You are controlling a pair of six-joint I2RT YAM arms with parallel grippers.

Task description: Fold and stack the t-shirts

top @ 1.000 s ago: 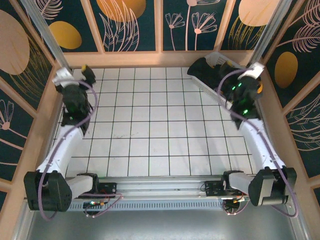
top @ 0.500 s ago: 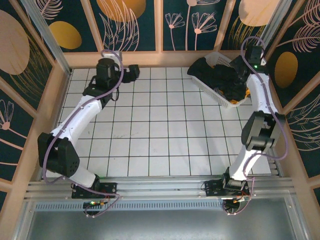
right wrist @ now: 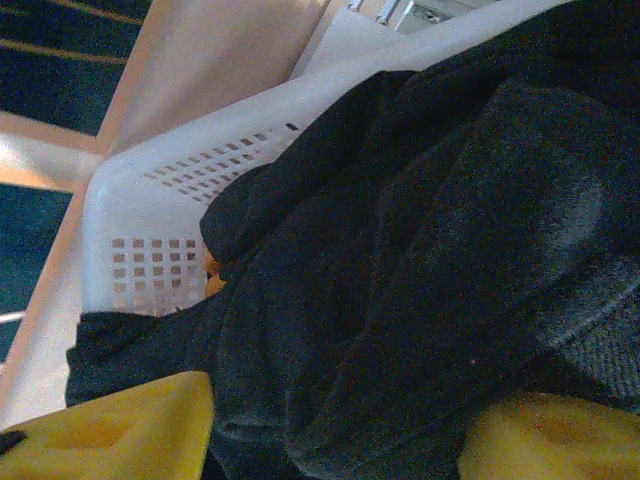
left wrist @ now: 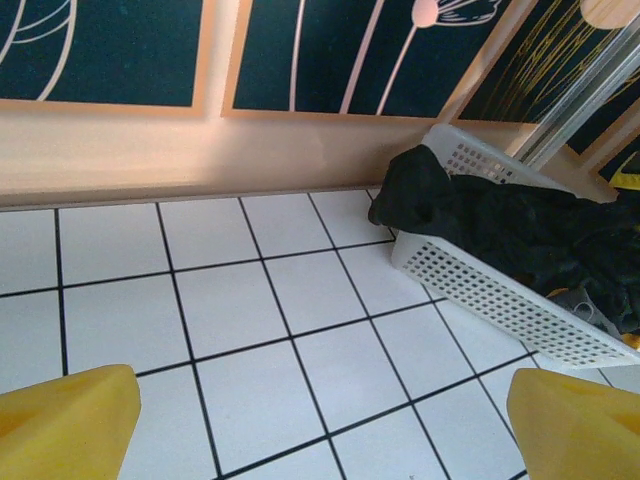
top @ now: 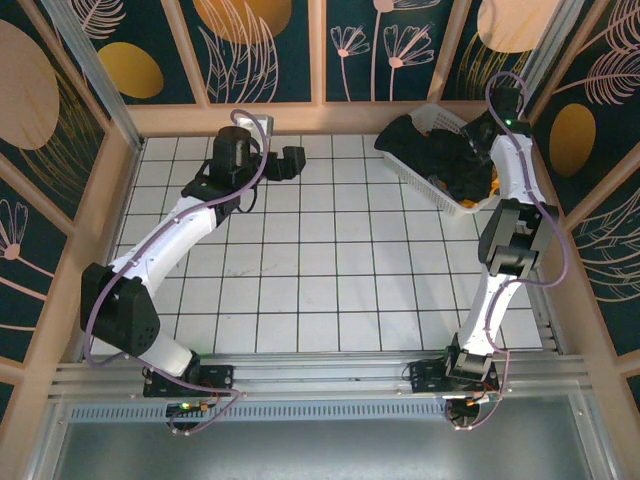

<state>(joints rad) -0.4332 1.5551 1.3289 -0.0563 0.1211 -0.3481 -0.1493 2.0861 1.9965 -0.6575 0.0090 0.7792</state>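
The black t-shirt [top: 440, 150] lies bunched in the white lattice basket [top: 425, 182] at the far right, one end spilling over the basket's left end. An orange t-shirt [top: 492, 186] peeks out beneath it at the near right end. My right gripper [top: 482, 138] is down in the basket. In the right wrist view its jaws [right wrist: 335, 440] are open, partly drawn in, with a thick fold of the black t-shirt [right wrist: 400, 250] between the yellow fingers [right wrist: 110, 430]. A sliver of orange t-shirt [right wrist: 212, 276] shows by the basket wall [right wrist: 150, 190]. My left gripper [top: 297, 161] hovers open and holds nothing over the far tiles.
In the left wrist view the open left gripper [left wrist: 320, 420] faces bare white tiles, with the basket [left wrist: 480, 290] and black t-shirt [left wrist: 500, 220] ahead to the right. A wooden rail [top: 300, 118] and patterned panels close the far side.
The left arm swung from the left side out to the far middle. The right arm reached into the basket, and its jaws narrowed around black cloth.
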